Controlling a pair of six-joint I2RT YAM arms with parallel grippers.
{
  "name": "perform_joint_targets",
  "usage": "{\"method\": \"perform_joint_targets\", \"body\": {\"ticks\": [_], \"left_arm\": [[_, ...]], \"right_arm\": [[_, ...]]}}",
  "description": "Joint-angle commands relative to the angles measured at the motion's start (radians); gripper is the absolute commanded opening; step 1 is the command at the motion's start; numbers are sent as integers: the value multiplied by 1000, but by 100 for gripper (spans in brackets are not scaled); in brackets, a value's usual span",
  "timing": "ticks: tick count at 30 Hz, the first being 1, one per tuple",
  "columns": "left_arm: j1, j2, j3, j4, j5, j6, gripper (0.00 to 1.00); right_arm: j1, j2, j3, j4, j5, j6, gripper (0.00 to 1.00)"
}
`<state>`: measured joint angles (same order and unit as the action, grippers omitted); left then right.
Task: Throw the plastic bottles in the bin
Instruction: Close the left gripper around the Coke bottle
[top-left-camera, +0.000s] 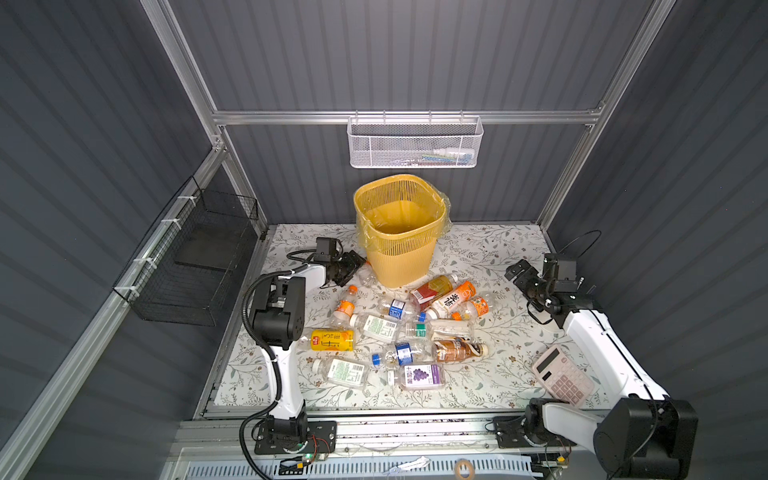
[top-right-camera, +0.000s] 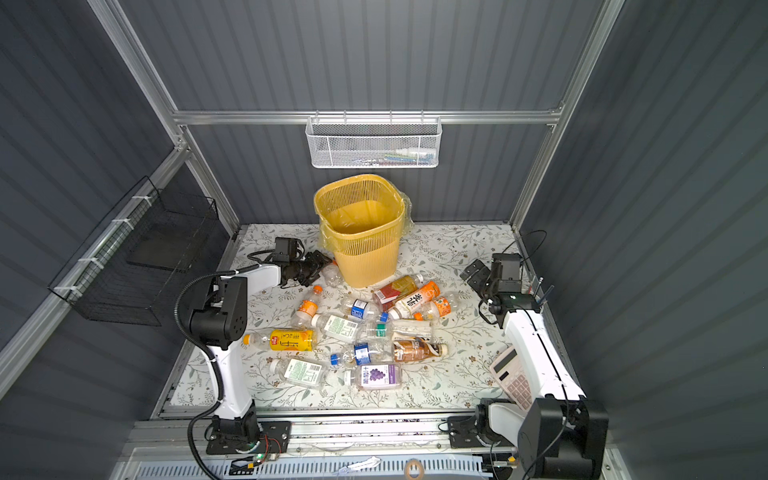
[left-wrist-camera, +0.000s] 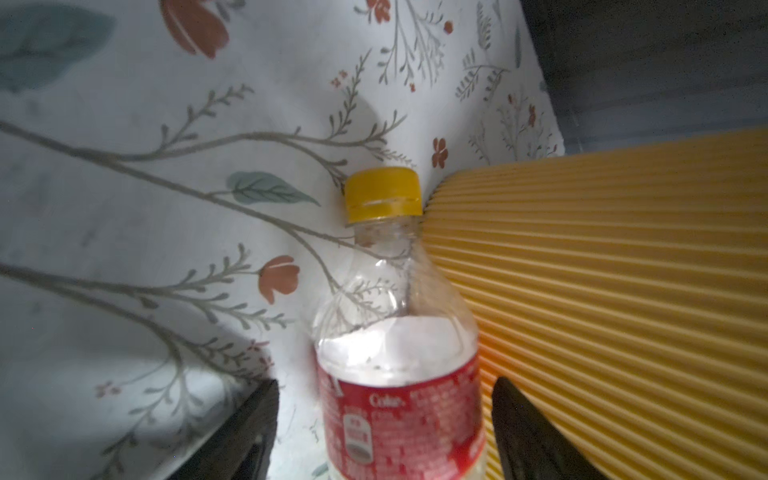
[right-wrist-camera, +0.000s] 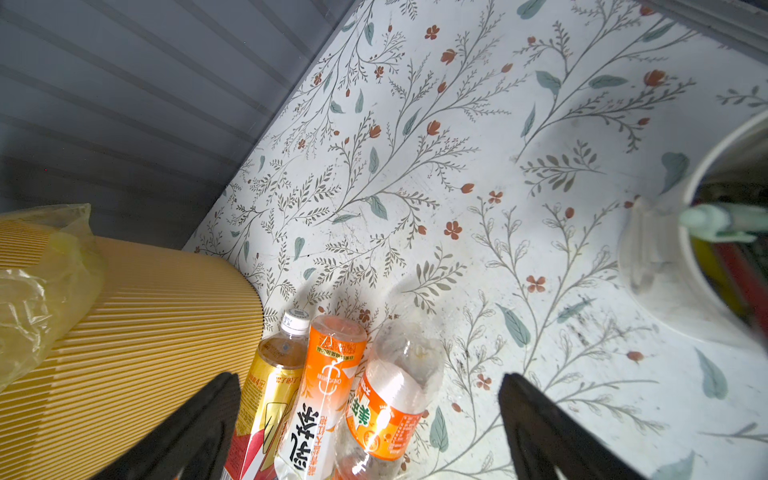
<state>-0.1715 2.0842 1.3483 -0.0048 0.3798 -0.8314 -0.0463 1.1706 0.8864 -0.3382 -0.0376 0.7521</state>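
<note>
Setting: a booth of grey ribbed panels and aluminium framing, with a tabletop under a white floral-print sheet (top-left-camera: 478, 374).
Bin: a tall yellow plastic wastebasket (top-left-camera: 399, 257) with lattice upper walls and a clear yellowish liner bag stands upright at the far middle of the table.
Red-labelled bottle: a clear plastic bottle with a red label and yellow cap (left-wrist-camera: 399, 374) lies on the sheet at the bin's left foot, right against its ribbed lower wall.
Left gripper: the left gripper (top-left-camera: 353, 264) sits low, just left of the bin and pointing at it. In its wrist view the black fingers (left-wrist-camera: 249, 432) flank the label with a gap on each side, so the jaws are parted and grip nothing.
Right gripper: the right gripper (top-left-camera: 518, 271) hangs at the far right of the table, spread wide with nothing between its jaws.
Bottle pile: the other plastic bottles (top-left-camera: 407, 332) lie scattered on the sheet near-side of the bin, among them a yellow-labelled bottle (top-left-camera: 332, 340), a purple grape-labelled bottle (top-left-camera: 419, 376), a brown-labelled bottle (top-left-camera: 457, 350) and an orange-labelled bottle (top-left-camera: 451, 300).
Other things: a white mesh wall basket (top-left-camera: 415, 143) hangs on the far rail, a black wire basket (top-left-camera: 195, 266) on the left rail. A pink calculator (top-left-camera: 563, 380) lies near right, and a white pen cup (right-wrist-camera: 685, 257) shows in the right wrist view.
</note>
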Motion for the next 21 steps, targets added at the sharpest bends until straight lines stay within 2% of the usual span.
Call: {"method": "perform_joint_targets", "body": {"ticks": [1,12,16,21], "left_arm": [[-13,31,29,-50,8,18,80],[-3,21,-25,79,44,-50,61],[15,-38,-68,115,38,-56,56],[53,-155,-129,119,11,-54,56]], "right_arm": [[-4,-3,-11,-10,4,-2,99],[-7,-9,-15,-13,4,-2,99],[-10,-21,-15,-21,13,-7,99],[-18,-40,-20,-26,24,-11,99]]}}
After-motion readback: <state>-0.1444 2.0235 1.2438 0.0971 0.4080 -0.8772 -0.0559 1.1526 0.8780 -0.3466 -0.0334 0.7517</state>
